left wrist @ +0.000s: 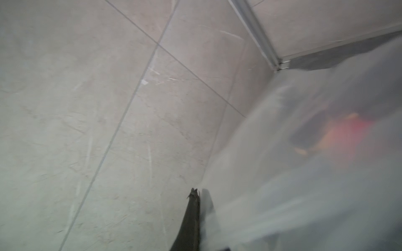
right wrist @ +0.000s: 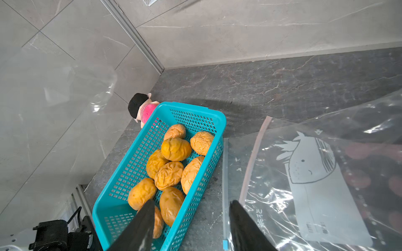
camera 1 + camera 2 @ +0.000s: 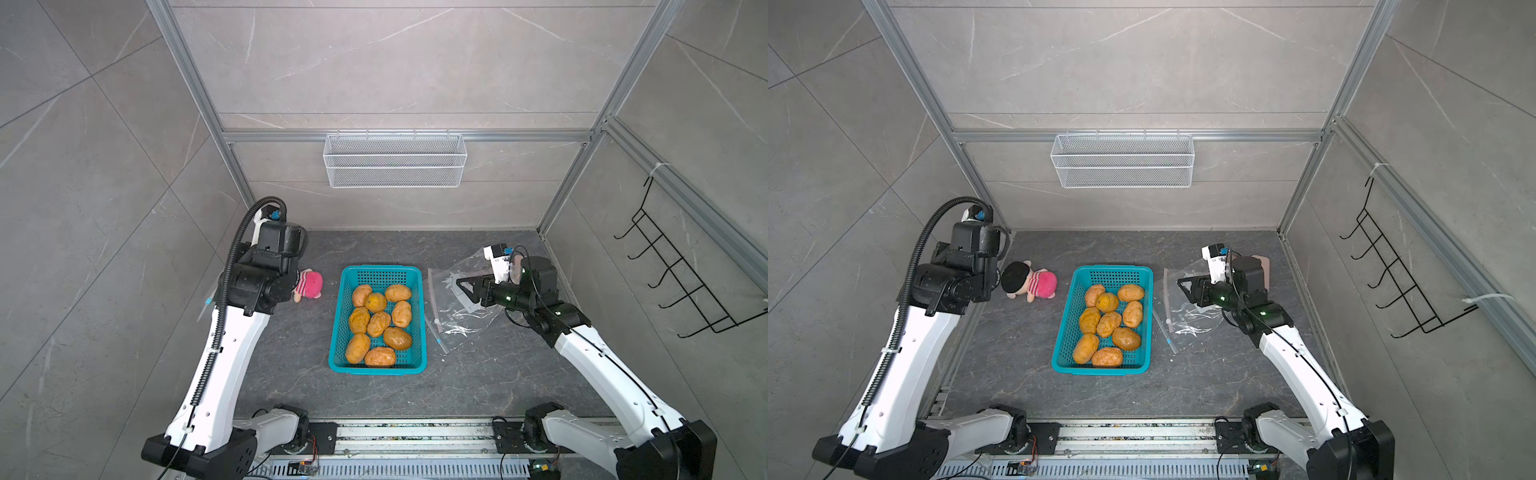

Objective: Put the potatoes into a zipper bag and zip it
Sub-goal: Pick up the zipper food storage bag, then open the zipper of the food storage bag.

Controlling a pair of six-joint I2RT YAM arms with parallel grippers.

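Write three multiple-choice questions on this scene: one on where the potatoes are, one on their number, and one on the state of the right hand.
1. Where are the potatoes? A on the table; B in the basket; C in the wire rack.
2. How many potatoes are there? A five; B nine; C twelve.
3. The right hand is: A open; B shut on a potato; C shut on the doll.

Answers:
1 B, all of them lie inside the teal walls.
2 B, nine can be counted in both top views.
3 A, in the right wrist view its jaws stand apart and hold nothing.
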